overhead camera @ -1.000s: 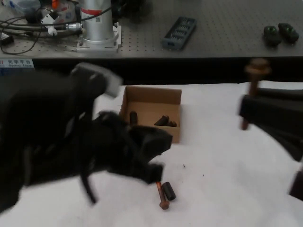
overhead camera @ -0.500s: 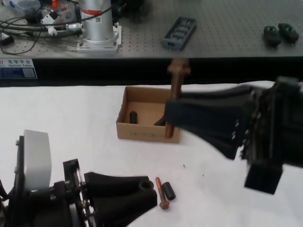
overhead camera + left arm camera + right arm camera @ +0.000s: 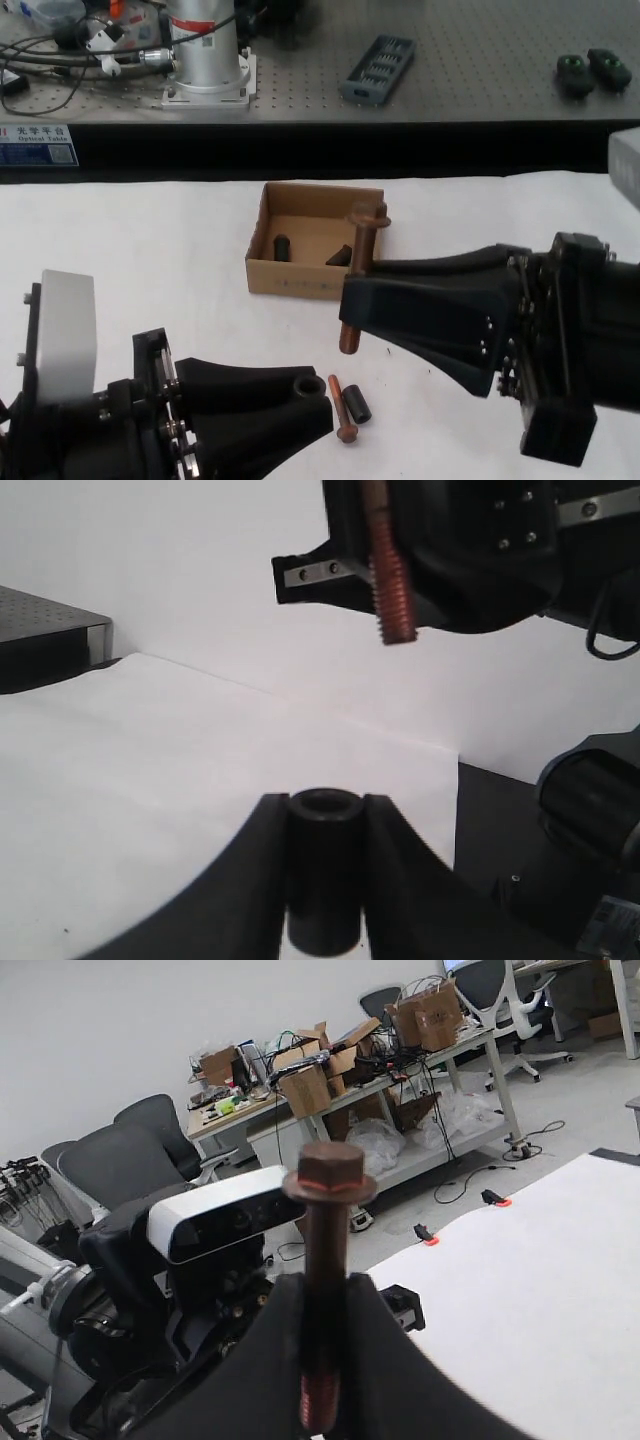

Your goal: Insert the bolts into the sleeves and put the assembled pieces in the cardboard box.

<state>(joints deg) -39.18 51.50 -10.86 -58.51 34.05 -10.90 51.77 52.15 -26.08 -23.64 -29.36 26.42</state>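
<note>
Copper-brown, the bolt point(image 3: 358, 262) stands upright in your right end effector point(image 3: 352, 300). Its two fingers are drawn narrow on the shank, with the head above them and the threaded tip hanging below. From the high camera, the cardboard box point(image 3: 300, 283) sits just beyond that end effector on the white-covered desk point(image 3: 150, 250). Dark sleeves point(image 3: 282, 246) lie inside it. Your left end effector point(image 3: 312, 390) is nearer the camera and grips a black sleeve point(image 3: 308, 383) with its bore facing up. Just beside its tip, a loose bolt point(image 3: 342, 410) and a loose sleeve point(image 3: 357, 403) lie side by side on the desk.

From the left wrist, you see the black sleeve upright between the two fingers, pinched on both sides, open end up. The bolt's threaded end hangs above and beyond it, apart from it and not in the bore.

From the right wrist, the bolt is clamped between the fingers with its flanged hexagonal head on top. Beyond the end effector sits the left arm point(image 3: 110, 1330) with its white camera housing point(image 3: 225, 1222).
</note>
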